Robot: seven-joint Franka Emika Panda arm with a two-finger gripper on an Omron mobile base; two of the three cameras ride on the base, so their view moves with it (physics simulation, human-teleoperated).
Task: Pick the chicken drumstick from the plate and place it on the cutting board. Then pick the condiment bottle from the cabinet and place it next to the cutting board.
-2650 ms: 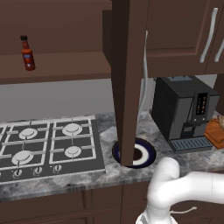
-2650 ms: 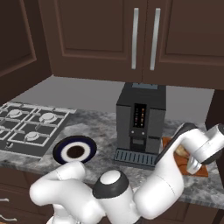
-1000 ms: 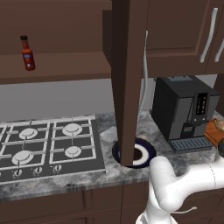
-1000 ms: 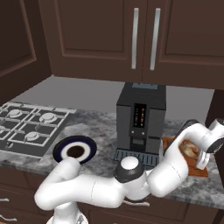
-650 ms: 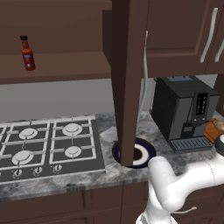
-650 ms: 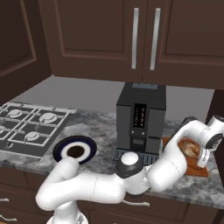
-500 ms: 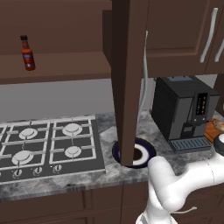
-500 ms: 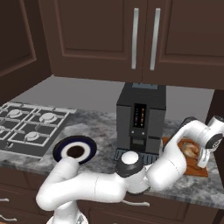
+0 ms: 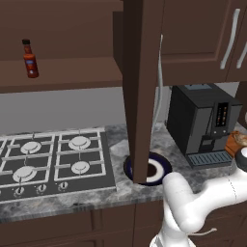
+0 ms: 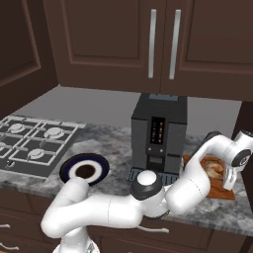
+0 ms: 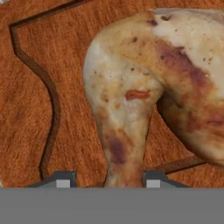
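- The chicken drumstick (image 11: 144, 100) lies flat on the cutting board (image 11: 39, 65), so the first placing looks done.
- The gripper (image 11: 107, 180) is partly open, one tip on each side of the bone end without pressing it.
- The plate (image 10: 66, 170) is bare.
- The condiment bottle (image 9: 30, 59) stands on the cabinet (image 9: 72, 72) shelf.

The condiment bottle (image 9: 30, 59) stands upright on the open cabinet (image 9: 62, 72) shelf.

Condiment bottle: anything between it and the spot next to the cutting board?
Likely yes. The condiment bottle stands on the cabinet shelf far left; the open cabinet door and coffee machine stand between it and the cutting board.
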